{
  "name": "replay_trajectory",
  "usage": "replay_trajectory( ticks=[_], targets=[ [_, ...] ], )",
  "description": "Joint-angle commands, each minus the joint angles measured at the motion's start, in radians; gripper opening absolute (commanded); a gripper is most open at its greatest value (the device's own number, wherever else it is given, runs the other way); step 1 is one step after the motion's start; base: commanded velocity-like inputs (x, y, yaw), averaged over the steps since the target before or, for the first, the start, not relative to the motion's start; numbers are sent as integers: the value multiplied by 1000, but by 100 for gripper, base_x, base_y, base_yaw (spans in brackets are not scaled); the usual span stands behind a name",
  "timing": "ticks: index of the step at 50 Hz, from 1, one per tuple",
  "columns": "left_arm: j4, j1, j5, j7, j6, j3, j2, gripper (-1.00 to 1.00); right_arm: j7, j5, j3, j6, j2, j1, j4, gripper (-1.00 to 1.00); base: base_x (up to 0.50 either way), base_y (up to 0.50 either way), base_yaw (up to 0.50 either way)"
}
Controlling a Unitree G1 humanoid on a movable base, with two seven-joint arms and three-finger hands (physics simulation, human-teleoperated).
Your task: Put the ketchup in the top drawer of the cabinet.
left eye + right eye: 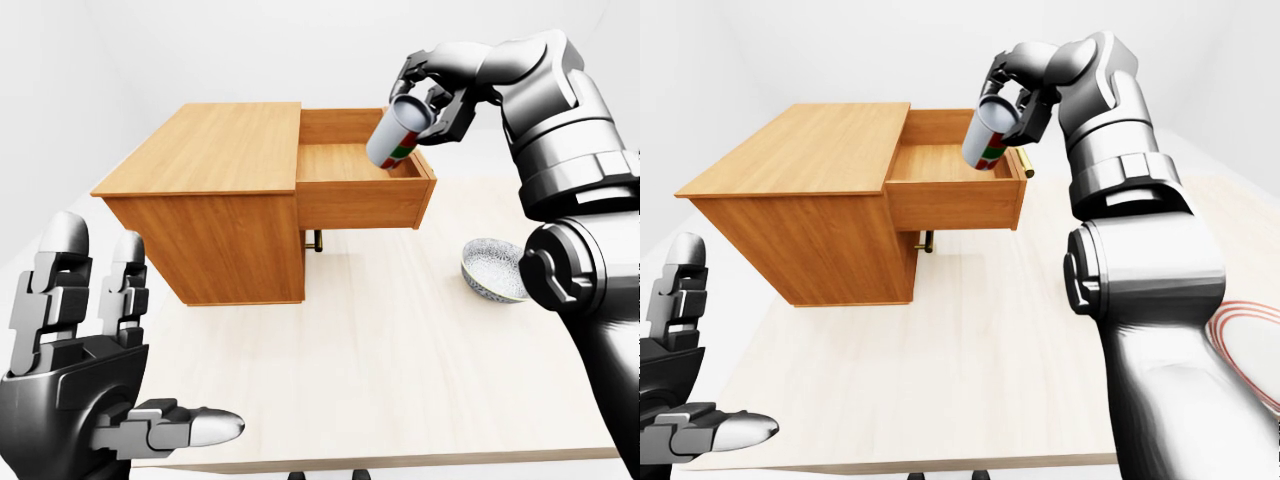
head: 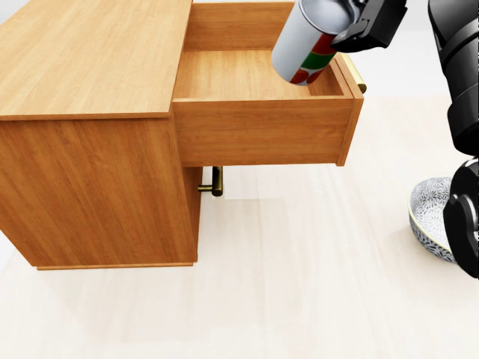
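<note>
The ketchup (image 2: 303, 41) is a white bottle with a red and green label. It hangs tilted over the right end of the open top drawer (image 2: 262, 131), its lower end dipping just inside. My right hand (image 1: 430, 95) is shut on the bottle's upper end, above the drawer's right wall. The drawer's bare wooden bottom shows, with nothing else in it. The wooden cabinet (image 1: 200, 150) stands at the upper left of the table. My left hand (image 1: 90, 380) is open and empty at the bottom left of the left-eye view, far from the cabinet.
A patterned bowl (image 1: 493, 268) sits on the light table (image 1: 380, 380) to the right of the cabinet. A red-rimmed plate (image 1: 1250, 350) lies at the far right. A brass handle (image 2: 215, 182) of a lower drawer sticks out under the open drawer.
</note>
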Motion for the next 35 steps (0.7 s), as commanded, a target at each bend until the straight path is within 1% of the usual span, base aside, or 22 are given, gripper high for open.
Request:
replay_trajectory(
  ticks=[1, 10, 25, 26, 27, 28, 29, 30, 35],
  targets=[
    [0, 4, -5, 5, 0, -1, 5, 100, 0, 0, -12, 0, 11, 13, -2, -100, 0, 0, 0],
    [0, 4, -15, 12, 0, 3, 13, 100, 0, 1, -9, 0, 13, 16, -2, -100, 0, 0, 0],
    [0, 1, -8, 12, 0, 0, 11, 100, 0, -7, -7, 0, 3, 16, -7, -100, 0, 0, 0],
    [0, 2, -9, 13, 0, -1, 12, 100, 0, -9, -6, 0, 2, 15, -7, -97, 0, 0, 0],
    [0, 5, -9, 14, 0, -2, 13, 100, 0, -10, -5, 0, 2, 15, -7, -74, 0, 0, 0],
    [0, 6, -10, 14, 0, -3, 14, 100, 0, -11, -5, 0, 1, 15, -8, -56, 0, 0, 0],
    [0, 6, -8, 14, 0, -5, 13, 100, 0, -14, -3, 0, 0, 15, -10, 33, 0, 0, 0],
    [0, 5, -9, 15, 0, -5, 14, 100, 0, -18, -1, 0, 0, 15, -10, 100, 0, 0, 0],
    [0, 8, -6, 13, 0, -7, 12, 100, 0, -26, -1, 0, -4, 12, -11, 100, 0, 0, 0]
  ],
)
